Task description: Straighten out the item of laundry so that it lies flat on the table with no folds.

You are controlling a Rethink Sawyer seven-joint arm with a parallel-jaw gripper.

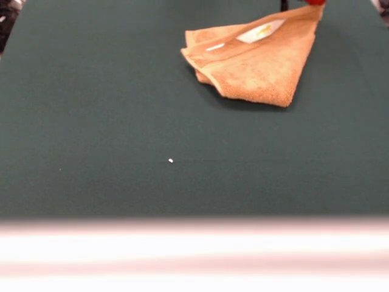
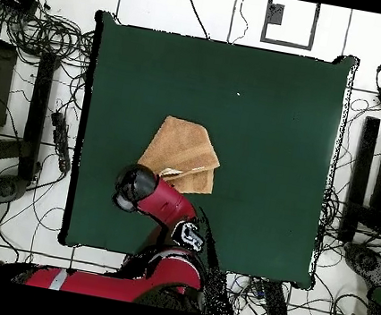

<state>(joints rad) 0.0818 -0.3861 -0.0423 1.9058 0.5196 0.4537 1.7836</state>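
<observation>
The orange-tan towel (image 1: 258, 64) lies folded over itself in a rough triangle at the far right of the green table (image 1: 121, 121). Its white label (image 1: 261, 30) faces up beside a flat border band. The towel's far right corner is drawn up to the picture's top edge, where a red part of my gripper (image 1: 315, 3) shows; the gripper looks shut on that corner. In the overhead view the towel (image 2: 180, 151) lies left of centre, and the arm's red and black head (image 2: 134, 188) covers its nearest corner and hides the gripper.
A small white speck (image 1: 170, 160) lies on the cloth mid-table; it also shows in the overhead view (image 2: 238, 93). The table's pale front edge (image 1: 194, 249) runs along the bottom. Cables and dark equipment (image 2: 42, 39) lie on the floor around the table.
</observation>
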